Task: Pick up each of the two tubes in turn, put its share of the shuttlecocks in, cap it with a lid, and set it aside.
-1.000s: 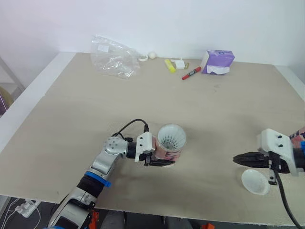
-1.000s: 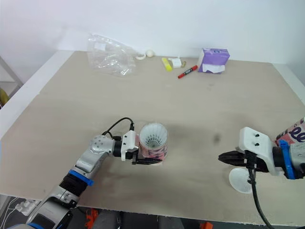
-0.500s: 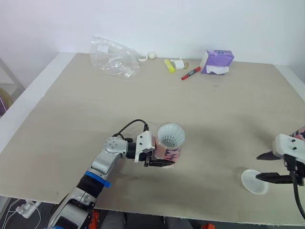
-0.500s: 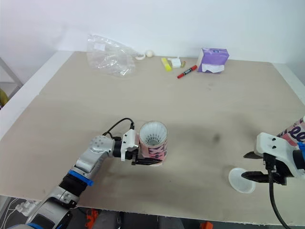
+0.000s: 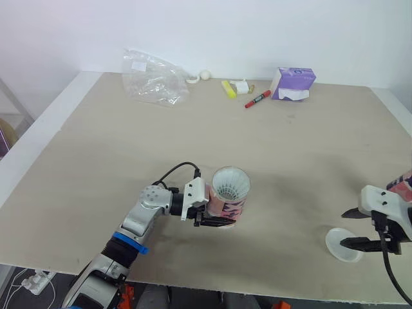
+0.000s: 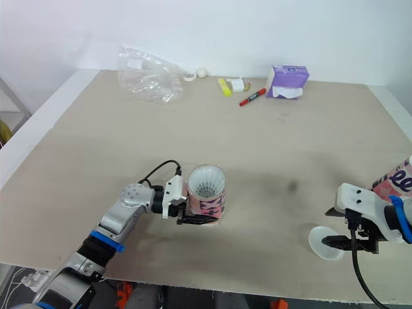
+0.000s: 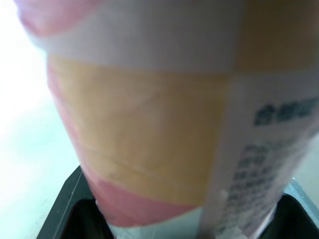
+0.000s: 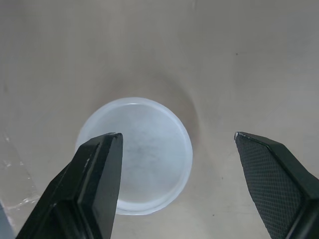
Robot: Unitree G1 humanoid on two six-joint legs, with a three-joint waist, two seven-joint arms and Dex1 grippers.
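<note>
Right gripper [image 5: 343, 228] swung back over lid [image 8: 134, 155] on tabletop [image 5: 290, 148], fingers [image 8: 94, 174] spread wide, not gripping. Left gripper [image 5: 212, 212] stayed clenched on filled tube [image 5: 232, 205]. Capping probably next.

The tube [image 7: 149, 124] wore pink, white and orange-yellow bands with dark print; the lid [image 8: 135, 154] was translucent white, the surface [image 5: 290, 154] pale beige, the marker [image 5: 258, 98] red, the highlighter [image 5: 229, 88] yellow, the packet [image 5: 293, 84] purple and white

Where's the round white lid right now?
The lid lies flat on the table near its front edge, on the robot's right, with the open right gripper pointed at it and the tube well off to its left.
</note>
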